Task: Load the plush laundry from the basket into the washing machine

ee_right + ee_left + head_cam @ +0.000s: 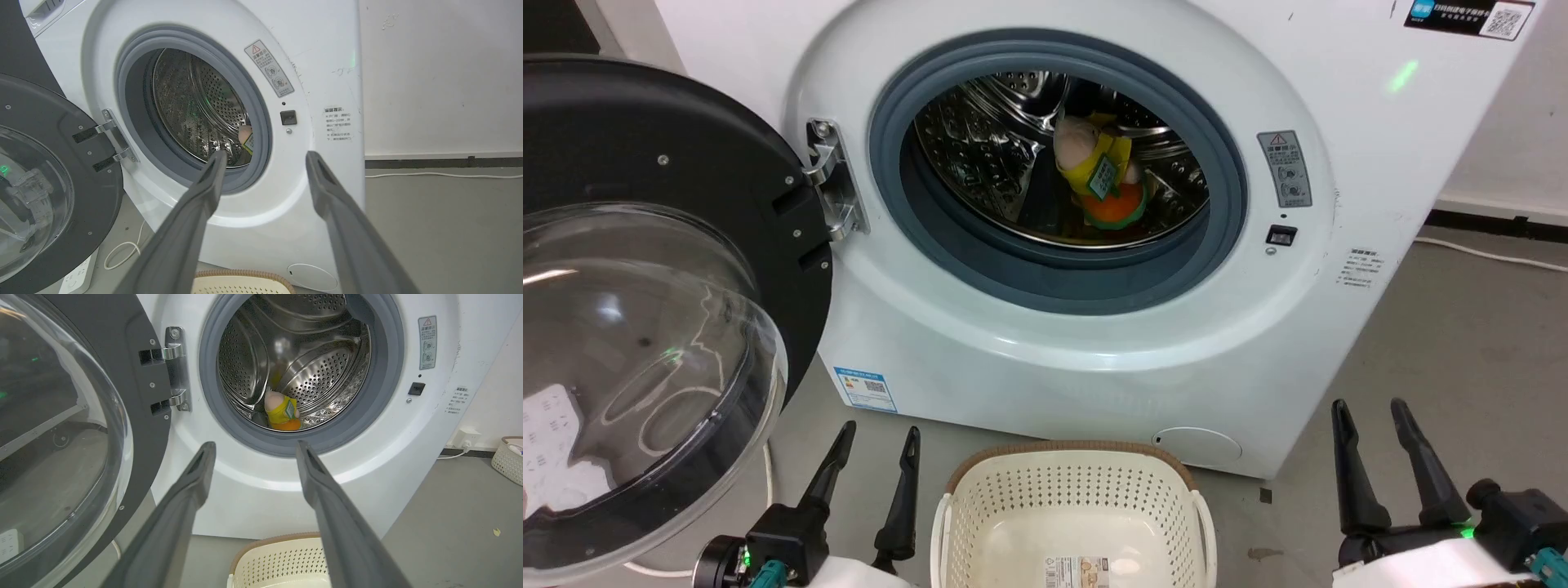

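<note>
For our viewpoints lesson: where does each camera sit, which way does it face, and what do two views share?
Head view: on the head, facing down at washing machine and basket; left gripper and right gripper show.
Left wrist view: left wrist, facing straight into the drum; own fingers.
Right wrist view: right wrist, facing the drum obliquely; own fingers.
Shared: both wrist views show the plush laundry.

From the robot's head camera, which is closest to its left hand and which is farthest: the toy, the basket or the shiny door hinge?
1. The basket, on the floor just right of the left hand.
2. The door hinge, higher up on the washing machine front.
3. The plush toy, deep inside the drum, up and to the right.
</note>
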`<state>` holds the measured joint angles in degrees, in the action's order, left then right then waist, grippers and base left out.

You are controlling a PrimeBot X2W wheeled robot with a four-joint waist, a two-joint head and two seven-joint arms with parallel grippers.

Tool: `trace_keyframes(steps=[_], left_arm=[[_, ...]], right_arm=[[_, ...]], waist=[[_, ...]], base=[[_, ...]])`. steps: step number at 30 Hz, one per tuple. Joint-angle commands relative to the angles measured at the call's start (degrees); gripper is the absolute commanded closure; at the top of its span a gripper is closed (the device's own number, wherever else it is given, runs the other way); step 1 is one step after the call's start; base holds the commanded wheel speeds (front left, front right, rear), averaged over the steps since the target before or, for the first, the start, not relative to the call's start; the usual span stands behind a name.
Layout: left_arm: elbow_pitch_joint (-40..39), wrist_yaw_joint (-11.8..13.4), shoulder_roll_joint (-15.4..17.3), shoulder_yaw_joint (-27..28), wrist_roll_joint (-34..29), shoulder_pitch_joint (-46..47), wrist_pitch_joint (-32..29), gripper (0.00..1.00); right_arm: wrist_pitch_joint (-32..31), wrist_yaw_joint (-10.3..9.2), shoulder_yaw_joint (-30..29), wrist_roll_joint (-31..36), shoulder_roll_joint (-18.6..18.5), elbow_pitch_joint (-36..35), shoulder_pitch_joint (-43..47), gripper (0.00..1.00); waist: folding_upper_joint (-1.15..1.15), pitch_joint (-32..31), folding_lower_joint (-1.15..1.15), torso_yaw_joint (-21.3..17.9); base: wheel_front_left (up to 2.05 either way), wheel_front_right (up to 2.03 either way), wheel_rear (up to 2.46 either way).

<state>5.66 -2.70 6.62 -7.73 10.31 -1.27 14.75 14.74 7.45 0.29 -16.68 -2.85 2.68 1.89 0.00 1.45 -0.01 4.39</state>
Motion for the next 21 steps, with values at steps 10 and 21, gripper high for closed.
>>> trace_keyframes(steps=[10, 21], left_arm=[[0.1, -1.8, -0.8, 2.2, -3.3, -1.4, 0.2, 0.0], [-0.4, -2.4, -1.5, 2.9, -4.4, -0.9, -0.4, 1.0]], right_arm=[[0.3, 0.03, 0.7, -0.2, 0.0, 1.8, 2.1, 0.0], [-0.4, -0.01, 0.8, 0.5, 0.0, 2.2, 1.3, 1.0]], waist=[[0.0, -0.6, 0.01, -0.4], [0.0, -0.2, 0.01, -0.4]], base=[[0.0, 0.0, 0.0], [0.0, 0.0, 0.0]])
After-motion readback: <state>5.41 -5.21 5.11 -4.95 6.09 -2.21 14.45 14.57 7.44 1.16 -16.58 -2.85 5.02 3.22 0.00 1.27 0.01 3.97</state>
